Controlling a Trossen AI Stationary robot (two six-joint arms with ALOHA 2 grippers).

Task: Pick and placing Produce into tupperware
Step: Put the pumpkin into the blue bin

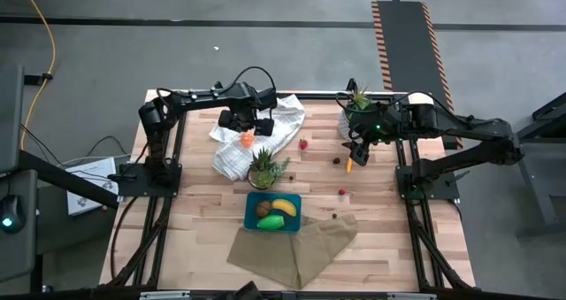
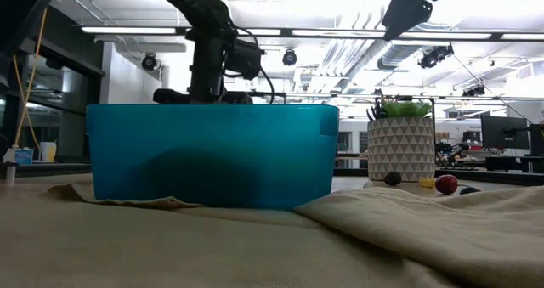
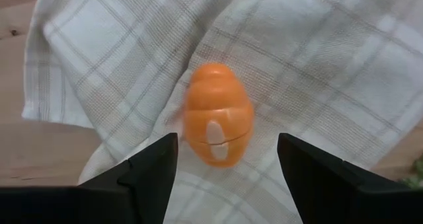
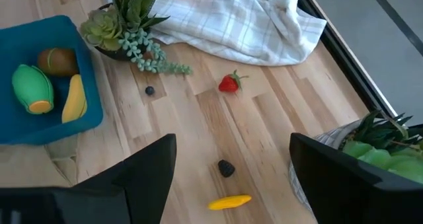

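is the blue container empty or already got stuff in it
Not empty. The tupperware already holds a yellow banana, a brown kiwi and a green pepper.

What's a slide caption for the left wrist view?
Open left hand poised over the orange piece lying on the white checked towel.

No text, label, brand or number can be read anywhere.

Quick count: one teal tupperware [image 1: 251, 213] holding three pieces, a banana [image 1: 285, 207], kiwi [image 1: 263, 208] and green pepper [image 1: 271, 221]. Two potted plants [image 1: 266, 169]. Two cloths: one white towel [image 1: 265, 130] and one tan cloth [image 1: 296, 247]. One orange piece [image 3: 217, 114] sits on the towel.
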